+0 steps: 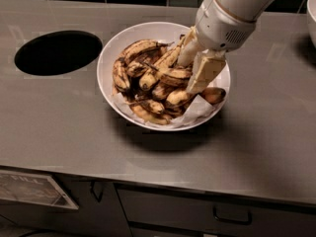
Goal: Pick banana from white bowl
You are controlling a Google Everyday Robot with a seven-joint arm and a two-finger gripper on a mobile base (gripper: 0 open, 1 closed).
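Note:
The white bowl [112, 48] stands mid-counter, lined with crumpled white paper and holding several overripe bananas. My gripper [187, 78] reaches down into its right side from the upper right. Its cream fingers [203, 73] are spread apart and stand on either side of the right end of one dull yellow, brown-blotched banana [170, 75] on top of the pile. The jaws have not closed on it. A small smooth orange piece [213, 95] lies just right of the fingers, against the bowl's wall.
A round black hole [58, 52] is cut into the grey counter left of the bowl. Another white bowl [312, 9] shows at the right edge. The counter's front edge runs below, with drawers and a handle [232, 216] under it.

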